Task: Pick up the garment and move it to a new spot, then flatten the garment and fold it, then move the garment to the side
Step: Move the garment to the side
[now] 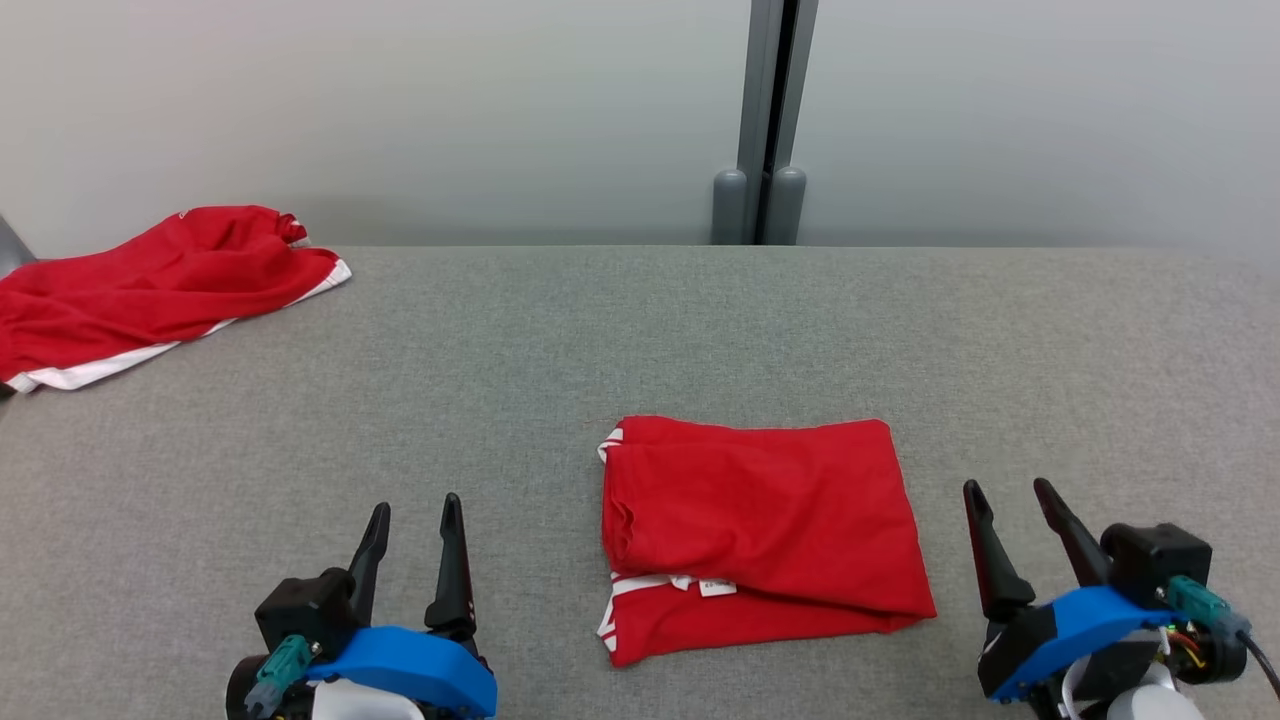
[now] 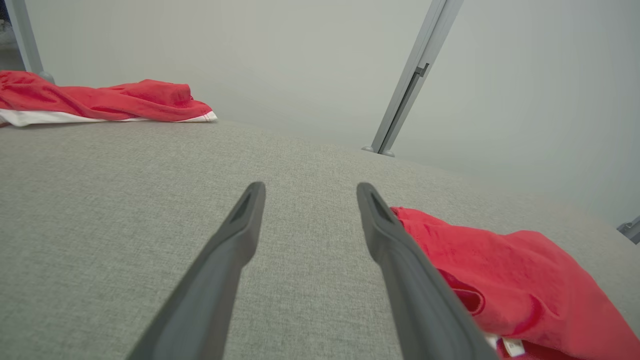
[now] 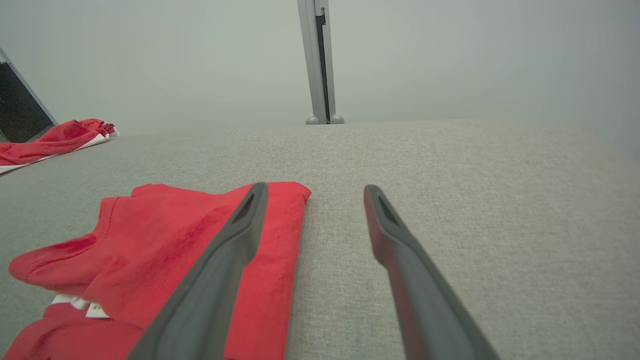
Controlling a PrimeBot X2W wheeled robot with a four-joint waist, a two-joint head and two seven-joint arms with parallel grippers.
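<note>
A red garment (image 1: pixel 760 535) with white trim lies folded into a rough rectangle on the grey table (image 1: pixel 560 340), in the near middle. It also shows at the right of the left wrist view as the folded garment (image 2: pixel 525 280) and at the left of the right wrist view as the folded garment (image 3: pixel 165 260). My left gripper (image 1: pixel 415 515) rests open to the garment's left, apart from it. Open too, my right gripper (image 1: pixel 1005 495) sits just off the garment's right edge. Nothing is between either pair of fingers.
A second red cloth with white trim (image 1: pixel 150 290) lies crumpled at the table's far left corner. A grey post (image 1: pixel 765 130) stands against the pale wall behind the table's far edge.
</note>
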